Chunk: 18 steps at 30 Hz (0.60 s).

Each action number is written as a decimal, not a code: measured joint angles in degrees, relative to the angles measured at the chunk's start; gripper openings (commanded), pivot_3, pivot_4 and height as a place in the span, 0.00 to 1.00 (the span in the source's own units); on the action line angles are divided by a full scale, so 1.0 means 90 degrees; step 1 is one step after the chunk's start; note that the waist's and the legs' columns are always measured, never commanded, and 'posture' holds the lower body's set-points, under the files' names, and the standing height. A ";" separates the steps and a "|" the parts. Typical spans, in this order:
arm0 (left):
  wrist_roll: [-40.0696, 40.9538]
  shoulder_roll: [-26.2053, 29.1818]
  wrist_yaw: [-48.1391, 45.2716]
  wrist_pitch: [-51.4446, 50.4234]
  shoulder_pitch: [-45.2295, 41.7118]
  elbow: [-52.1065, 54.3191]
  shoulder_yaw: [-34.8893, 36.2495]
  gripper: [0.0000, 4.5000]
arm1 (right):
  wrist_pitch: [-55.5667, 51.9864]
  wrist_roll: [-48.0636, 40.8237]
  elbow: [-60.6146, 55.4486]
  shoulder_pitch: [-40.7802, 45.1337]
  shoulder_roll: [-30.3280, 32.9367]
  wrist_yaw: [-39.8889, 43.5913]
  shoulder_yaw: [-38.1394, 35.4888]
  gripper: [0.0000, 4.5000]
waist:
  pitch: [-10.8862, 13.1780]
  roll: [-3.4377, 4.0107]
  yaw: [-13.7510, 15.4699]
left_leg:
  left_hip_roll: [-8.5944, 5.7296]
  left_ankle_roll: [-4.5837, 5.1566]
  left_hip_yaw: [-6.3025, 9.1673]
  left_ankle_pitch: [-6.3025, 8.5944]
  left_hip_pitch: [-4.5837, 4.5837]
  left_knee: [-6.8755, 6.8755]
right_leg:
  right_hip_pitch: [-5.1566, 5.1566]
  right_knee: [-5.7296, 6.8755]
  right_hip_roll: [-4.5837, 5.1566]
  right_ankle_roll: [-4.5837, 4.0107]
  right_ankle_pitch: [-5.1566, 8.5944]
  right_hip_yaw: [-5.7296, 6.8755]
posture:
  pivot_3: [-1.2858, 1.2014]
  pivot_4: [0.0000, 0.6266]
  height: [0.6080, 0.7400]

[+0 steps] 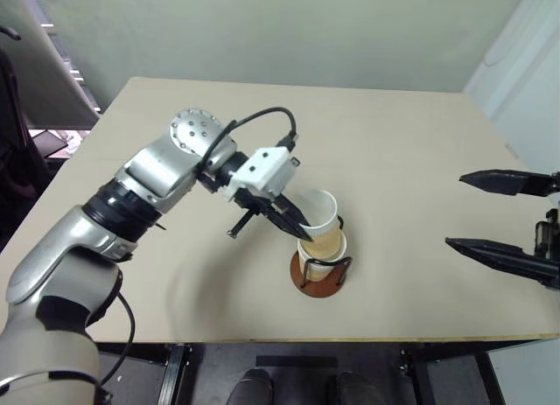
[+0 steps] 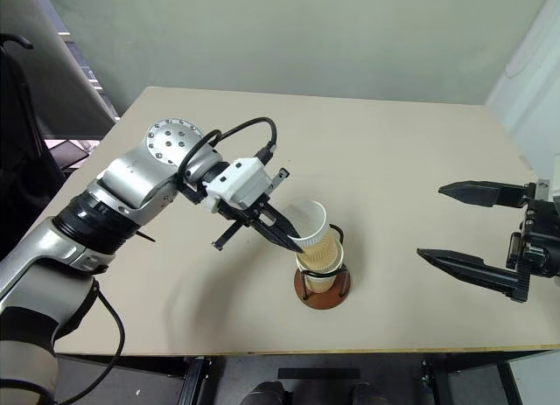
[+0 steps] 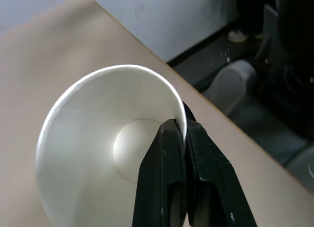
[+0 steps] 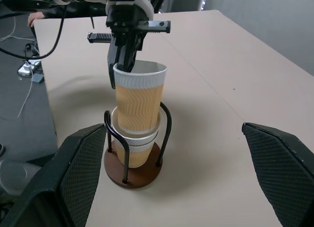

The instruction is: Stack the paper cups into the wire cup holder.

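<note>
Left gripper (image 1: 296, 227) was pinched together on the rim of the top paper cup (image 1: 320, 218), 1 black finger inside the wall and 1 outside, as the left wrist view showed plainly with the fingers (image 3: 167, 178) closed over the white rolled rim. That cup sat tilted slightly, its lower part nested into a second paper cup (image 4: 133, 147) which stood inside the wire cup holder (image 1: 320, 278). Holder's reddish-brown disc base rested on the tan table (image 1: 402, 160), just below the centre of the left eye frame, near the front edge. Black wire loops rose around the lower cup; only the upper cup's top part stood above them. From the right wrist view, 2 cups could be counted in the stack, tan-yellow sides with a wavy texture, white bands at the rims. Right gripper (image 1: 507, 214) was at the right edge of the left eye frame, its 2 black fingers spread wide apart, nothing between them, well apart from the holder and pointing toward the frame's centre. Left arm reached in from the lower left, a black cable (image 1: 262, 118) looping over the wrist.
</note>
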State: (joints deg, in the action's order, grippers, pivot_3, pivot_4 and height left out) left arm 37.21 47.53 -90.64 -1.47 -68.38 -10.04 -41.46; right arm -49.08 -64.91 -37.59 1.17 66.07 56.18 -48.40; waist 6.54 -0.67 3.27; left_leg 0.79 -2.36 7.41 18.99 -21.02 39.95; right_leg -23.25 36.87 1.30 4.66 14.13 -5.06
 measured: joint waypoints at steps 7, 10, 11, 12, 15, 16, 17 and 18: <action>-0.0292 -0.0296 -0.0002 -0.0101 -0.0003 -0.0043 -0.0020 0.30 | 0.0072 0.0016 -0.0007 0.0022 -0.0006 -0.0105 0.0138 1.00 | 0.0000 0.0000 -0.0006 | 0.0000 0.0000 -0.0001 0.0001 -0.0002 -0.0001 | -0.0001 -0.0001 0.0001 0.0000 0.0000 -0.0001 | 0.52 0.24 1.00; -0.0330 -0.0332 -0.0003 -0.0134 -0.0003 -0.0046 -0.0018 0.54 | 0.0099 0.0040 -0.0008 0.0021 -0.0009 -0.0106 0.0167 1.00 | 0.0000 0.0001 -0.0004 | 0.0000 0.0000 -0.0001 0.0001 -0.0002 -0.0002 | 0.0000 -0.0002 0.0000 0.0000 0.0000 -0.0001 | 0.52 0.24 1.00; -0.0357 -0.0359 -0.0004 -0.0134 -0.0003 -0.0047 -0.0018 0.62 | 0.0112 0.0052 -0.0008 0.0021 -0.0010 -0.0106 0.0190 1.00 | 0.0000 0.0001 -0.0002 | -0.0001 0.0000 0.0000 0.0001 -0.0003 -0.0002 | 0.0000 -0.0003 0.0000 0.0000 0.0000 -0.0001 | 0.52 0.24 1.00; -0.0393 -0.0381 -0.0004 -0.0133 -0.0003 -0.0049 -0.0018 0.70 | 0.0121 0.0056 -0.0015 0.0021 -0.0012 -0.0106 0.0206 1.00 | 0.0000 0.0001 -0.0001 | -0.0002 0.0001 0.0000 0.0001 -0.0003 -0.0002 | 0.0000 -0.0003 0.0001 0.0000 0.0000 -0.0002 | 0.52 0.24 1.00; -0.0444 -0.0403 -0.0004 -0.0132 -0.0002 -0.0056 -0.0012 0.95 | 0.0147 0.0075 -0.0021 0.0021 -0.0014 -0.0105 0.0221 1.00 | 0.0000 0.0001 -0.0003 | -0.0002 0.0001 -0.0001 0.0001 -0.0003 -0.0002 | -0.0001 -0.0003 0.0002 0.0000 0.0000 -0.0005 | 0.52 0.24 1.00; -0.0479 -0.0423 -0.0005 -0.0128 -0.0002 -0.0083 0.0013 1.00 | 0.0170 0.0096 -0.0017 0.0022 -0.0014 -0.0104 0.0238 1.00 | 0.0000 0.0001 -0.0003 | -0.0002 0.0001 0.0000 0.0001 -0.0003 -0.0003 | -0.0001 -0.0003 0.0001 0.0000 0.0000 -0.0004 | 0.52 0.24 1.00; -0.0539 -0.0441 -0.0005 -0.0124 -0.0002 -0.0134 0.0043 1.00 | 0.0185 0.0111 -0.0012 0.0023 -0.0014 -0.0104 0.0259 1.00 | 0.0000 0.0001 -0.0003 | -0.0002 0.0001 0.0000 0.0001 -0.0003 -0.0002 | 0.0000 -0.0003 0.0002 0.0000 0.0000 -0.0005 | 0.52 0.24 1.00; -0.0575 -0.0451 -0.0006 -0.0125 -0.0002 -0.0176 0.0075 1.00 | 0.0196 0.0115 -0.0005 0.0023 -0.0016 -0.0102 0.0264 1.00 | 0.0001 0.0001 -0.0003 | -0.0002 0.0001 0.0000 0.0001 -0.0004 -0.0003 | -0.0001 -0.0003 0.0002 0.0000 0.0000 -0.0005 | 0.52 0.24 1.00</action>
State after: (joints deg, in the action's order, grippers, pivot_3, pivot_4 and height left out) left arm 32.03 43.47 -90.69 -2.59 -68.39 -11.62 -40.78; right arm -47.32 -63.88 -37.64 1.37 65.92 55.26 -46.02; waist 6.54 -0.66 3.25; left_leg 0.78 -2.35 7.41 19.00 -21.06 39.93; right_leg -23.25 36.84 1.31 4.65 14.13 -5.11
